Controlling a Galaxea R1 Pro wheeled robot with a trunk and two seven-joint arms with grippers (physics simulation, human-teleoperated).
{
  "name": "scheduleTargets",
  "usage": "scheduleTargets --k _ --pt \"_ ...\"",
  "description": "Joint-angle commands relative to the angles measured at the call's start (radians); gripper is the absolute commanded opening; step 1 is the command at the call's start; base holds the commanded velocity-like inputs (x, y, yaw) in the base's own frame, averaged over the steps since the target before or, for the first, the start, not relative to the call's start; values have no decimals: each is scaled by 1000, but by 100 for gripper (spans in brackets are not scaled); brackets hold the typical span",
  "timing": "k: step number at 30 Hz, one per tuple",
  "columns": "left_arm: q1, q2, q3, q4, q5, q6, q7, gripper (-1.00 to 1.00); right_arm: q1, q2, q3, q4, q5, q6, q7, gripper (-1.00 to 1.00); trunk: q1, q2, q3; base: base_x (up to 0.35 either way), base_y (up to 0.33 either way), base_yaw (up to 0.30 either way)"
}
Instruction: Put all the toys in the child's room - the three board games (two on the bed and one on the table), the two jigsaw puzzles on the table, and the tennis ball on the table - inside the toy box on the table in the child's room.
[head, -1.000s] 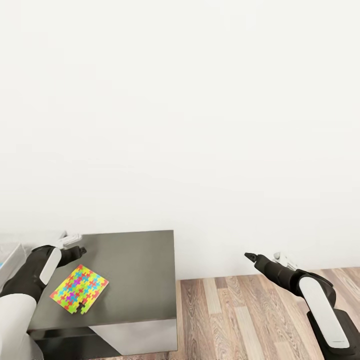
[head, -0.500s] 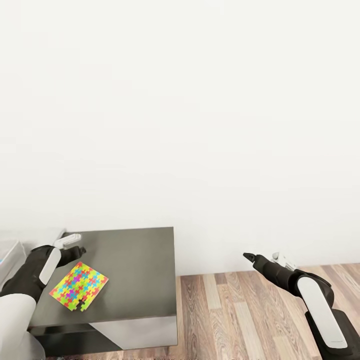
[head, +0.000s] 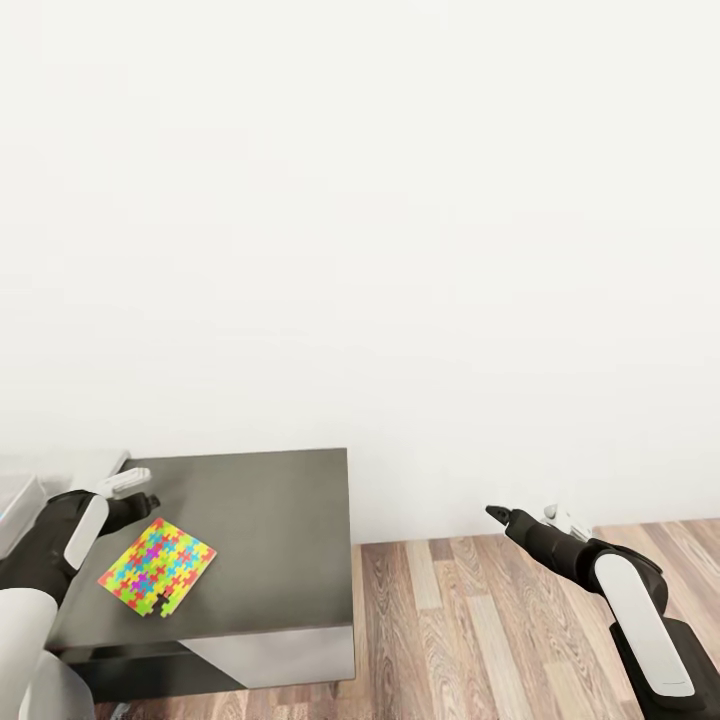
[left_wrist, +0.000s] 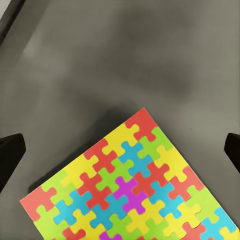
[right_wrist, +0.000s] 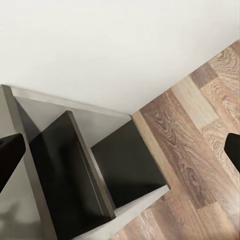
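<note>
Low in the left of my head view, the flat jigsaw puzzle sheet with its bright mosaic of yellow, red, green, blue and pink pieces lies on the dark grey cabinet top, turned at a slant. My left gripper hangs just beside the sheet's upper left corner, above the cabinet. From the left wrist view, its two dark fingertips sit at the far left and right edges of the frame, spread wide with nothing between them; the puzzle fills the lower half there, its red corner pointing up toward the middle of the gap. At lower right of the head view my right gripper hovers over the wood plank floor, well apart from the cabinet, before the white wall. Its fingertips likewise stand wide apart and empty in the right wrist view.
</note>
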Motion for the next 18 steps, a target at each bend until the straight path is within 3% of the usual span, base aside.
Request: scheduleTargets --k 1,18 --pt "-1 1 0 -1 11 5 8 100 -1 0 0 -1 -10 3 -10 100 1 -2 -4 0 0 0" --pt "-1 2 -6 -1 9 5 7 100 -1 -1 -2 -1 -12 3 -10 100 1 -2 -32 0 0 0"
